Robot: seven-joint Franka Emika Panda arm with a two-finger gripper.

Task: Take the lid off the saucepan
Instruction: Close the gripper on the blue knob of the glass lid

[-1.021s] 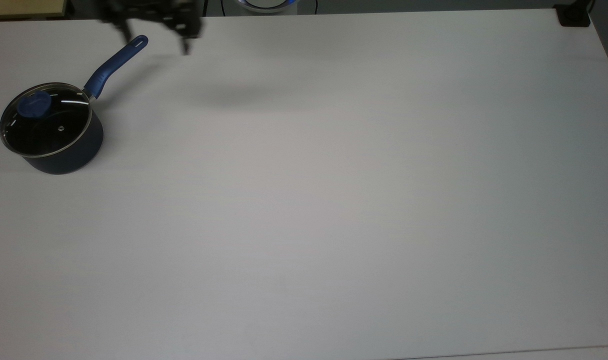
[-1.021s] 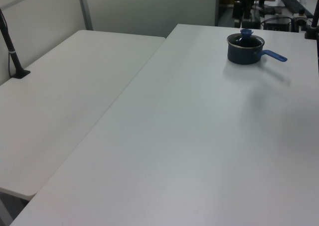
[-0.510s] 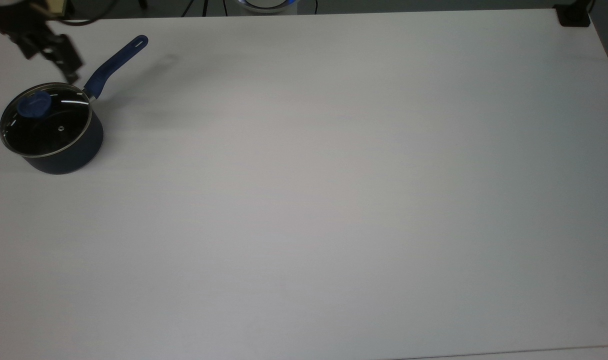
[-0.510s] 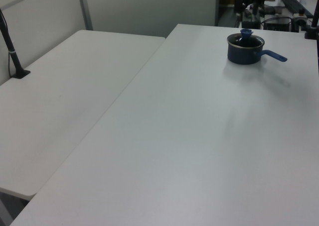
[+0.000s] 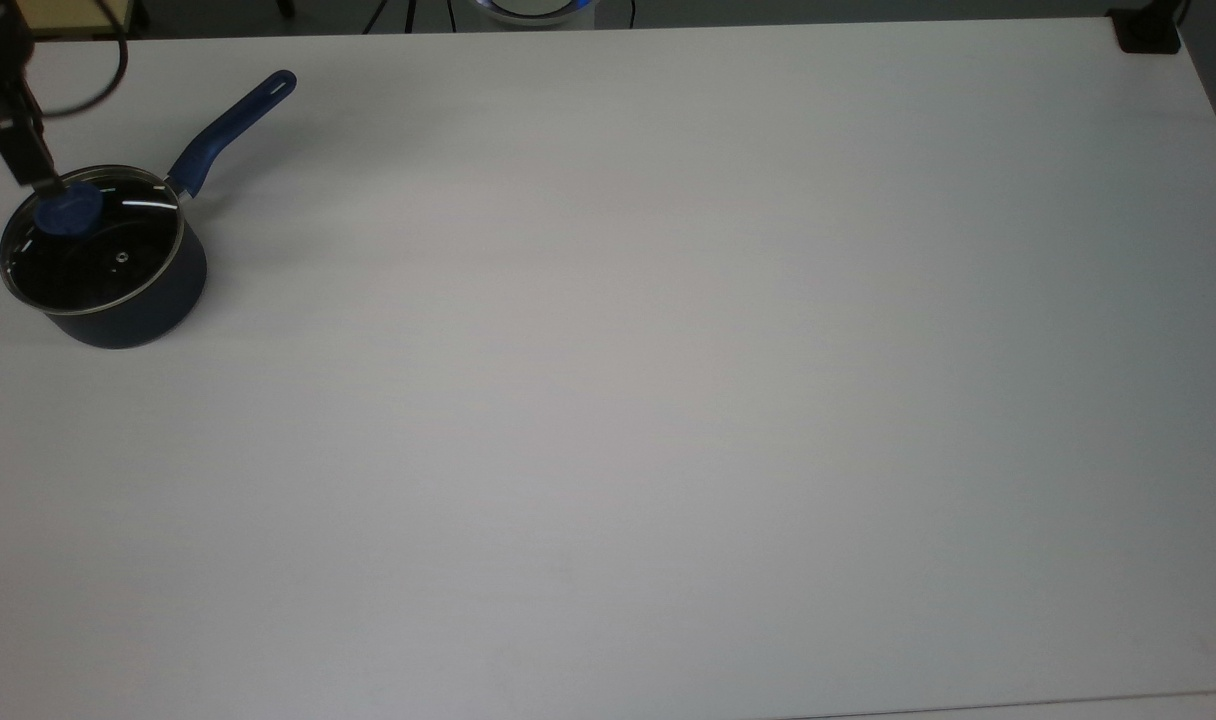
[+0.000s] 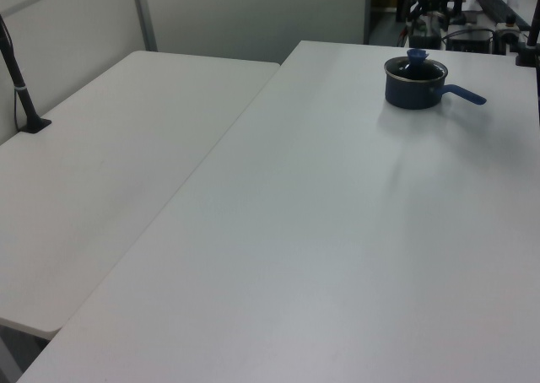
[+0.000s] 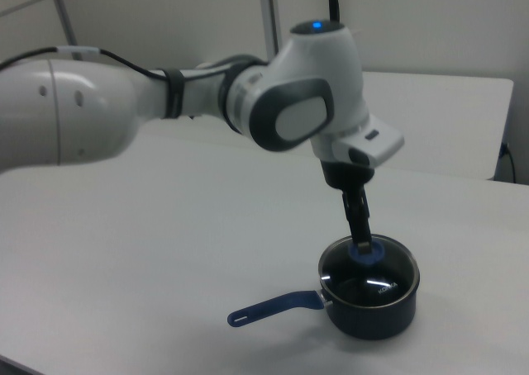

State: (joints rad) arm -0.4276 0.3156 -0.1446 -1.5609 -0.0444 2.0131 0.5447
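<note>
Top view – saucepan: the saucepan stands near the top view's left edge of the white tabletop, its blue handle pointing up and to the top view's right
Top view – lid: the lid sits level on the pan rim, its blue knob and small steam hole both plain
Top view – gripper: the gripper is still above the knob, overlapping its far edge from the top view's upper left; I cannot tell whether it is open or closed
Left view – scene: saucepan far off on the tabletop, knob standing proud of the lid, handle toward the left view's right; a second table lies beside, on the left view's left
Right view – arm: the white arm comes down steeply, gripper still above the knob over the lid; handle points to the right view's left
Doing it well: centre on the knob, grip it firmly, then lift straight up so the glass clears the rim without dragging the saucepan
What differs: the right view gives the arm's posture and height above the knob; the top view gives the layout and steam hole; the left view adds the neighbouring table
</note>
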